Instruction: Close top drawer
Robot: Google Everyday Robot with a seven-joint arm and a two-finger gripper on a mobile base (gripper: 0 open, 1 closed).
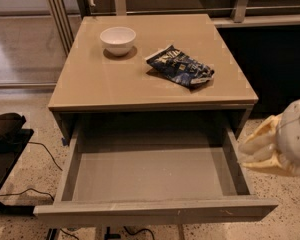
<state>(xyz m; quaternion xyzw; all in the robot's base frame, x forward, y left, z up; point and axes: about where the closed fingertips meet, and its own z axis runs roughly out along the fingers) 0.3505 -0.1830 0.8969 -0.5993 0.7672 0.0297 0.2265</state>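
The top drawer [150, 179] stands pulled fully out to the left of my gripper [260, 151], its plain grey inside showing and its flat front panel nearest the camera. Up and to the left of my gripper, on the beige tabletop [100, 84], sit a white bowl [118, 39] and, nearer me, a crumpled dark blue snack bag [181, 66]. My gripper hangs just beside the drawer's right side wall. It is about a third open and closing, but I cannot tell whether it touches the drawer; nothing shows in its hold.
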